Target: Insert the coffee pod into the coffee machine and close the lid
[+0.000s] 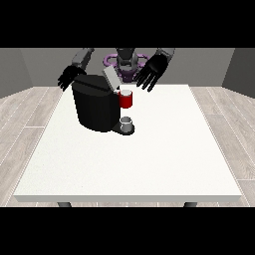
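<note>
A black coffee machine (95, 107) stands on the white table (149, 159), toward the far left part of it, with its grey lid (110, 77) tilted up and open. At the machine's front a red part (126, 99) sits high, and a small grey cup (127, 123) stands on the base below. Whether the pod is the red part cannot be told. The hand at the view's right (152, 71) hangs above and to the right of the lid, fingers spread wide and pointing down, holding nothing. The hand at the view's left (69, 77) hovers behind the machine's far corner, fingers spread, also empty.
</note>
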`<state>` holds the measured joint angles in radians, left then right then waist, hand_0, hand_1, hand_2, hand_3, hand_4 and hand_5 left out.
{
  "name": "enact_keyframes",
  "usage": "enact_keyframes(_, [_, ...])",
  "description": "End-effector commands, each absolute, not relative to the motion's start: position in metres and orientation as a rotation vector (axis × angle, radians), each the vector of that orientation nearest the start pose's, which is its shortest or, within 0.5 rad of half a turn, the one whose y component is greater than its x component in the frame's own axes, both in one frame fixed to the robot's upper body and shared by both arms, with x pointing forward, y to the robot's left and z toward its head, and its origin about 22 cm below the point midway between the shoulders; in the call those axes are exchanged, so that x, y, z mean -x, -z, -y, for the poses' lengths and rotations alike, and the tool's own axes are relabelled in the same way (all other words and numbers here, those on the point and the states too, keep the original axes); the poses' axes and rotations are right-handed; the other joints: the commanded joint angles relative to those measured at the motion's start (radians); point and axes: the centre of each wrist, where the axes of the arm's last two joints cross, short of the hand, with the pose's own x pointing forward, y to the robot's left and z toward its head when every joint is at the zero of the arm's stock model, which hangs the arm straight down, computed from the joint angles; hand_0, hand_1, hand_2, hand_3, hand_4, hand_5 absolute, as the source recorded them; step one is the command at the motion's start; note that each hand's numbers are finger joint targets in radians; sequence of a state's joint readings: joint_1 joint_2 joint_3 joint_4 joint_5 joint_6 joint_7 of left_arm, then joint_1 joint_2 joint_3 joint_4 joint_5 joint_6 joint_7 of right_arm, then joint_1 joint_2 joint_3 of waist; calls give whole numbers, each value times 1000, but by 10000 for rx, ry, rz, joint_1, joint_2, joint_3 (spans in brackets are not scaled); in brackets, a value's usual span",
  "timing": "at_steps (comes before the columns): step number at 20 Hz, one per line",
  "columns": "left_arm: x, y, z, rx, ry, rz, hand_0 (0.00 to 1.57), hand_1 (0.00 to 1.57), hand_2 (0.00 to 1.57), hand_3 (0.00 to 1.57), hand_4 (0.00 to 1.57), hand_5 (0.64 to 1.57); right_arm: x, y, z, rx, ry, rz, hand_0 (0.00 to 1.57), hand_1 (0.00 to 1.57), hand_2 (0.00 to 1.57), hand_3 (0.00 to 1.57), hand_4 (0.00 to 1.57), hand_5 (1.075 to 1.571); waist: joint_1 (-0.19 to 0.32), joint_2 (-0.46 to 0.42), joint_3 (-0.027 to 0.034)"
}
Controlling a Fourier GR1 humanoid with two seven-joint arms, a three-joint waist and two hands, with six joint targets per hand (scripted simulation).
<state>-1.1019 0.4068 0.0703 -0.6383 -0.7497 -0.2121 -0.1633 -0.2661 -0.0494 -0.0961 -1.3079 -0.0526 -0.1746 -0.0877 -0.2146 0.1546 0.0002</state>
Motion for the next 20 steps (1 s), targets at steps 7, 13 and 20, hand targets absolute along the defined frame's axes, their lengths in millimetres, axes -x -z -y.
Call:
enact_keyframes(7, [-445, -117, -241, -2435, 6205, 16750, 0, 0, 0, 0, 249, 1571, -273, 35, 272, 2109, 2225, 15209, 0, 0, 0, 0, 430, 1571, 1223, -1591, -9])
enact_keyframes(13, [-414, -41, -239, -432, 4762, 15752, 0, 0, 0, 0, 0, 1571, -244, 57, 279, 2464, 2473, 14357, 0, 0, 0, 0, 488, 1571, 2040, -3221, -3])
enact_keyframes(20, [-377, 20, -248, 484, 2967, 14569, 0, 0, 0, 0, 90, 1571, -254, 17, 297, 1596, 608, 14884, 0, 0, 0, 0, 370, 1571, 2348, -4417, -6])
